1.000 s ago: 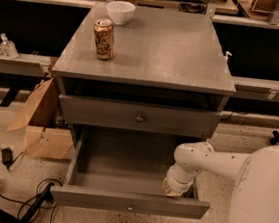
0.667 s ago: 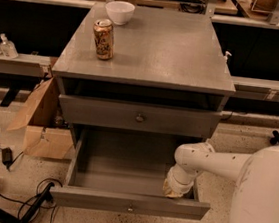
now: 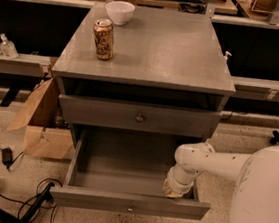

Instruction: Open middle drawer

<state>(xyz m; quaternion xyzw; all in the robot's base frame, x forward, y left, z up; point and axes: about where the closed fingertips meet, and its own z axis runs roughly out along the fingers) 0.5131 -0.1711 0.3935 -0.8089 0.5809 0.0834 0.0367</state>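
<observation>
The grey cabinet (image 3: 151,49) has a closed top drawer (image 3: 99,113) with a round knob. Below it the middle drawer (image 3: 94,199) stands pulled well out toward me, its shallow grey box showing nothing inside. Its small knob (image 3: 129,209) sits at the centre of the front. My white arm (image 3: 214,162) reaches from the right down into the drawer's right front corner. My gripper (image 3: 175,189) is low inside that corner, just behind the drawer front and right of the knob. The lowest drawer is hidden under the open one.
A gold soda can (image 3: 103,39) and a white bowl (image 3: 119,11) stand on the cabinet top at the back left. An open cardboard box (image 3: 40,122) sits on the floor left of the cabinet. Black cables (image 3: 23,206) lie at the front left. My white body (image 3: 262,203) fills the lower right.
</observation>
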